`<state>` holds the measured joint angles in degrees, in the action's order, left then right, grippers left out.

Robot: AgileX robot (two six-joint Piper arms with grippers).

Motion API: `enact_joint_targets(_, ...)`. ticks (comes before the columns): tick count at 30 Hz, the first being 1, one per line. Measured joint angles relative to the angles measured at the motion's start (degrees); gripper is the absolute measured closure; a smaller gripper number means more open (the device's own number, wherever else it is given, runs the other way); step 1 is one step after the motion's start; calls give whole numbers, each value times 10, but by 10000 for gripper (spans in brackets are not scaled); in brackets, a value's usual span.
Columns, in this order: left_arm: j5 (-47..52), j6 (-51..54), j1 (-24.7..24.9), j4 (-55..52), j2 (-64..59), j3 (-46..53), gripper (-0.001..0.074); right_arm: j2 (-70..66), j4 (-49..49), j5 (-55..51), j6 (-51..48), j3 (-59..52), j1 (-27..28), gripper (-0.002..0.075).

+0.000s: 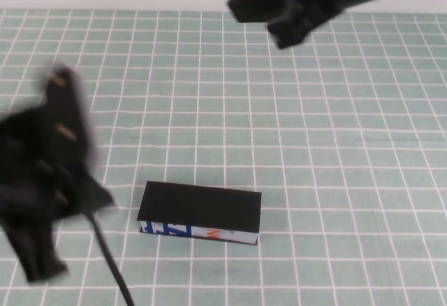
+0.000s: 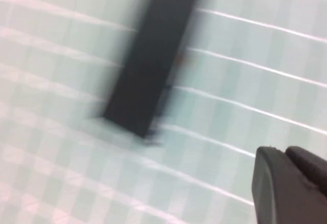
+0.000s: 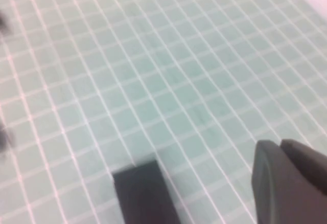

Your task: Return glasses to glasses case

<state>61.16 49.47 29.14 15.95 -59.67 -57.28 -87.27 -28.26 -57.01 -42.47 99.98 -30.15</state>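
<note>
While the case (image 1: 200,214) lies shut near the front edge of the desk (image 1: 335,145), its long side runs along that edge. From high up, the left gripper (image 1: 63,110) hangs near it, by the left edge; I cannot tell its grip. The right gripper (image 1: 279,12) is far off, by the back edge; same there. No glasses show.

On the left wrist view, the case (image 2: 148,60) is a flat, dull black box.

On the right wrist view, only one end of the case (image 3: 145,196) shows on the green squares.

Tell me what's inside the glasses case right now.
Cannot be seen: the glasses case lies shut on the checked mat, its lid covering the inside. No glasses show in any view. The left gripper hangs left of it; the right gripper is raised far behind.
</note>
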Motion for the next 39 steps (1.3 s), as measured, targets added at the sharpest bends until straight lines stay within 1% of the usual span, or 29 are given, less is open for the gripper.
enact_joint_targets(3, -42, -9, -64, 4, 62, -1, 737, 42, 44, 13, 27, -40, 0, 737)
enact_joint_targets(6, -66, -9, -137, 13, 125, -1, 737, 93, 92, 44, 66, -112, 0, 737)
enact_joint_targets(9, -74, -14, -178, 25, 174, -1, 737, 155, 130, 95, 119, -192, 6, 737)
enact_joint_targets(13, -76, -22, -188, 46, 221, -1, 737, 264, 148, 170, 180, -304, 22, 737)
enact_joint_targets(17, -107, -54, -188, 49, 270, 12, 737, 372, 152, 224, 203, -409, 24, 737)
enact_joint_targets(20, -147, -82, -188, 64, 322, 50, 737, 449, 153, 250, 234, -481, 24, 737)
enact_joint_targets(24, -188, -99, -188, 102, 385, 123, 737, 543, 163, 283, 262, -573, 24, 737)
enact_joint_targets(27, -206, -133, -188, 131, 412, 181, 737, 596, 205, 300, 297, -635, 24, 737)
enact_joint_targets(31, -229, -158, -188, 181, 424, 239, 737, 649, 305, 302, 399, -698, 24, 737)
enact_joint_targets(33, -240, -160, -188, 190, 424, 254, 737, 671, 337, 302, 448, -721, 24, 737)
enact_joint_targets(39, -252, -164, -188, 200, 424, 262, 737, 698, 362, 297, 484, -743, 24, 737)
